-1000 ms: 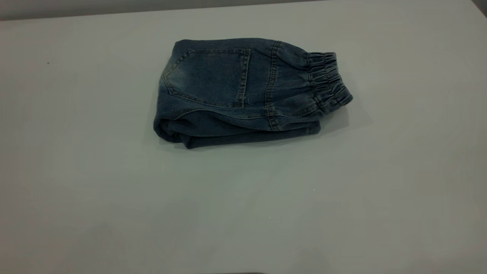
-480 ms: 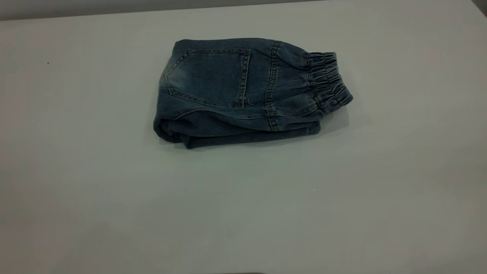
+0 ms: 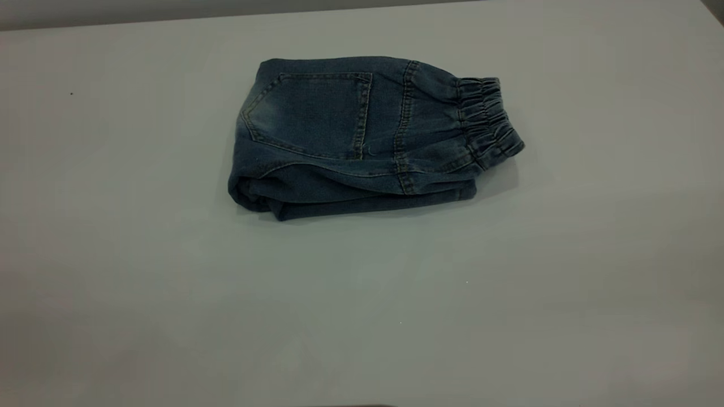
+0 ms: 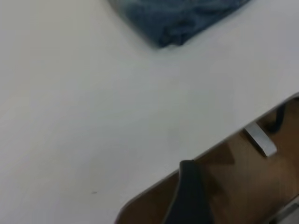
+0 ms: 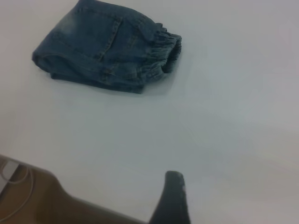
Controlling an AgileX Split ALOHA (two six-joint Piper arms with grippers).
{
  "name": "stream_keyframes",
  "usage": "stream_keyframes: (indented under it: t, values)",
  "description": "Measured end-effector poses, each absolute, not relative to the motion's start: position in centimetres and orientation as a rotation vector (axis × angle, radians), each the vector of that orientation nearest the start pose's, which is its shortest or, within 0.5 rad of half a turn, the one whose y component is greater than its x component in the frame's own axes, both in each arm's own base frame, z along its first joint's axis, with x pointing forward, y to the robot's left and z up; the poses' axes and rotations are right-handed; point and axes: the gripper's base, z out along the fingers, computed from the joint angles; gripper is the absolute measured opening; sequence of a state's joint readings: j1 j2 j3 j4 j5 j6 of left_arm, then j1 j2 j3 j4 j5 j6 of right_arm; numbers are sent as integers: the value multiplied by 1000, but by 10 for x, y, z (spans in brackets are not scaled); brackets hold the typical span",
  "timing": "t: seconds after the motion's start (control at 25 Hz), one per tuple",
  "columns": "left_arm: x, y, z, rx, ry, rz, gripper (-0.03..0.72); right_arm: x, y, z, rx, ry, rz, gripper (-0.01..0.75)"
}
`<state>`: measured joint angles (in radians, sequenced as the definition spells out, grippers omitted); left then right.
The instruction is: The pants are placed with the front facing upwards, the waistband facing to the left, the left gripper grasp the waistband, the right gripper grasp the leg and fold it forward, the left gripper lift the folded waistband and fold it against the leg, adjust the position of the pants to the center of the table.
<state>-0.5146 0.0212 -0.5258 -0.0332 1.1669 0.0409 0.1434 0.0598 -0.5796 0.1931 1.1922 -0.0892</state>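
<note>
Near edge of the bench (image 3: 362, 316): neither arm shows in the exterior view. Left wrist view: one dark finger of the left claw (image 4: 189, 196) shows over the bench edge, brown floor behind it; whether this claw is open or closed cannot be told. Right wrist view: one dark finger of the right claw (image 5: 172, 198) likewise sits at the bench edge, with a thin white cable (image 5: 16, 186) lying off the bench beside it; open or closed cannot be told here either.

Between the claws and the garment: bare bench surface. Both claws are well apart from the pants, touching nothing.

Farther back: the pants (image 3: 350, 135) lie folded into a compact bundle, flat on the bench, roughly centred side to side and toward the far half. A back pocket (image 3: 314, 113) faces up. The gathered waistband (image 3: 486, 121) points to the right in the exterior view, its end overhanging the layers beneath. The folded edge lies at the bundle's left.
</note>
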Motion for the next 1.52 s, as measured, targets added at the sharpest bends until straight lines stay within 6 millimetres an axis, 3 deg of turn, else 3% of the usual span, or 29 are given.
stream_keyframes:
  t: [0.32, 1.52]
  values:
    - [-9, -6, 270, 605, 2088, -420, 517, -1, 12, 265, -265, 2176, 210, 549]
    - [-5, -1, 269, 609, 2075, -272, 517, -1, 12, 265, -264, 2174, 205, 549]
